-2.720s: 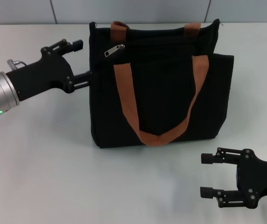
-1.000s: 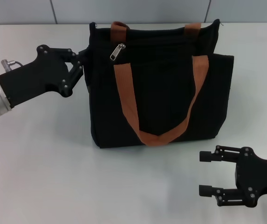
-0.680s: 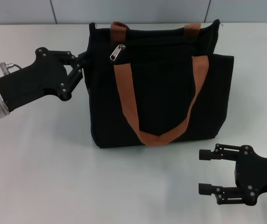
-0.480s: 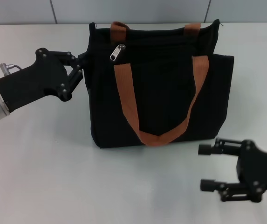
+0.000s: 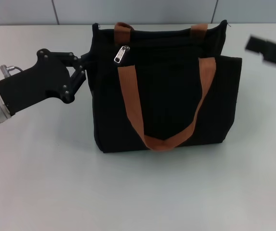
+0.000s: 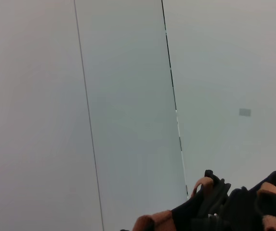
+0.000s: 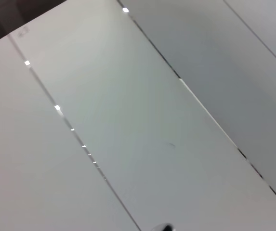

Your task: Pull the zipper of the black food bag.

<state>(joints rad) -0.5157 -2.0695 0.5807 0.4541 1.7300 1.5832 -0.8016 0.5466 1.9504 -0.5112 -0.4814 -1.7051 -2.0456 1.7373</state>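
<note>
A pale grey surface [image 5: 41,183] meets a grey panelled wall at the far edge. On it we see the black food bag [image 5: 162,86], upright at the centre, one rust-brown handle [image 5: 164,139] toward us, the other over the back. The zipper [image 5: 121,54], a small silver tab, hangs at the far left end of the top zip line, so we judge the line unpulled. The left hand [image 5: 82,65] sits at the bag's upper left edge, its fingers drawn together there, apparently pinching the fabric to steady the bag; the exact contact is hidden. The right hand [image 5: 270,50] shows only as a dark blurred shape at the far right, apart from the bag; we cannot tell whether its fingers are apart or together. What remains, in our judgement: grasp the tab and draw it rightward.
</note>
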